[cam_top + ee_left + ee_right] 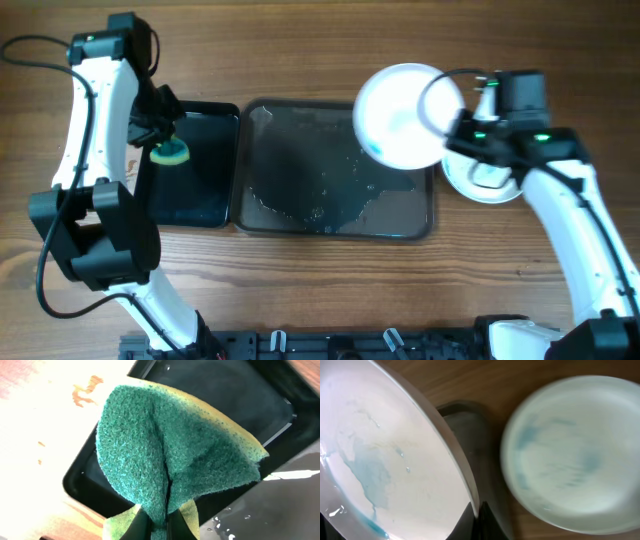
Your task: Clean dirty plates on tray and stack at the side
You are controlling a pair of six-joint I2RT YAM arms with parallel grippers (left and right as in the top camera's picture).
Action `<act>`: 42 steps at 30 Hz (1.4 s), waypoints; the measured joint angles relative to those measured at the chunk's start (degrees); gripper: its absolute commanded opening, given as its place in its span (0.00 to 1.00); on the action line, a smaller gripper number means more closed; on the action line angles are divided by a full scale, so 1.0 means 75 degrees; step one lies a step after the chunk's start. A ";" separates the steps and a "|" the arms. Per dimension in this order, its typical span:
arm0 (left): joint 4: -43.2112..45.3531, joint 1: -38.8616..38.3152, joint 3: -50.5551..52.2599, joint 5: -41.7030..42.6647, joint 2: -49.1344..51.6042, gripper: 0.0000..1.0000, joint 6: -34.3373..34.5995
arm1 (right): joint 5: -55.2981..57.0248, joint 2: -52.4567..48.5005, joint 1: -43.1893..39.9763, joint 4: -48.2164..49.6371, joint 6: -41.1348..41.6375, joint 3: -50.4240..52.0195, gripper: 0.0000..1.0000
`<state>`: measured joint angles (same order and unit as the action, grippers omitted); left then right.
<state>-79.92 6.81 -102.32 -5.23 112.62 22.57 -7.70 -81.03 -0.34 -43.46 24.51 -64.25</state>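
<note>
Plate (395,120), tilted and wet, is pinched at its rim by the right gripper (460,128); a rim-only hold may let it slip. Left gripper (158,135) clamps the sponge (170,152).

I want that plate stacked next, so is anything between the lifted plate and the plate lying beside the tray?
Nothing visible. The lifted plate hangs in the right gripper above the tray end; the other plate lies just beside it, nothing on it.
</note>
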 measured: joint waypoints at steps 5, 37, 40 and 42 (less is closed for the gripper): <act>0.0289 0.0044 0.0466 -0.0012 0.0000 0.04 -0.0067 | 0.0178 -0.0023 -0.1988 -0.0714 0.0195 0.0003 0.04; 0.1416 0.0044 0.2541 0.0498 0.0000 0.38 -0.1824 | -0.0863 -0.1271 -0.1612 -0.1903 -0.1492 -0.1212 1.00; 0.1612 0.0044 0.2736 0.0784 0.0000 0.89 -0.2043 | -0.0871 -0.1271 -0.1419 -0.1891 -0.1524 -0.1212 1.00; 0.1542 0.0044 0.2684 0.0915 0.0000 1.00 -0.1990 | -0.0877 -0.1265 -0.1291 -0.1891 -0.1513 -0.1212 1.00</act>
<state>-68.36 7.14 -82.19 1.63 112.62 7.64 -14.28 -90.52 -10.02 -57.65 13.17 -73.34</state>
